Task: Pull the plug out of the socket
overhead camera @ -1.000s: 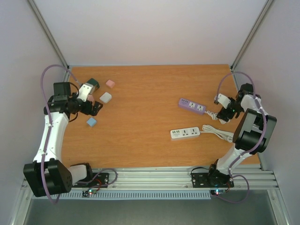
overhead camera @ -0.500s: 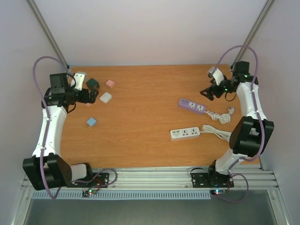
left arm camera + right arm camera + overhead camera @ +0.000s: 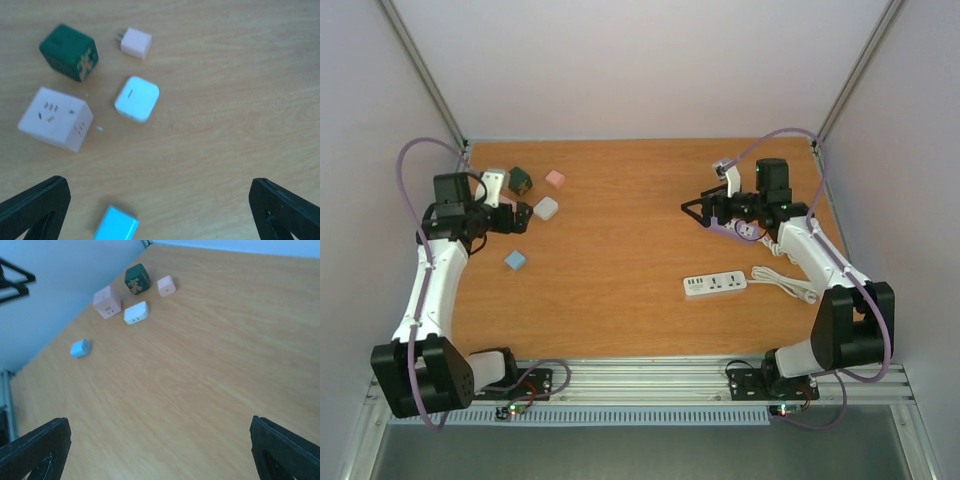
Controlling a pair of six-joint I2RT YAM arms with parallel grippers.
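You can see a white socket strip (image 3: 715, 284) lying flat in the lower right of the top view, its white cord (image 3: 782, 284) trailing right. A purple socket strip (image 3: 745, 231) lies just above it, partly hidden.

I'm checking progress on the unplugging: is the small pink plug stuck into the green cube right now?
No, the pink plug lies apart from the green cube, its prongs bare.

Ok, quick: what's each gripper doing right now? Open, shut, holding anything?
Left gripper: open, holding nothing.
Right gripper: open, holding nothing.
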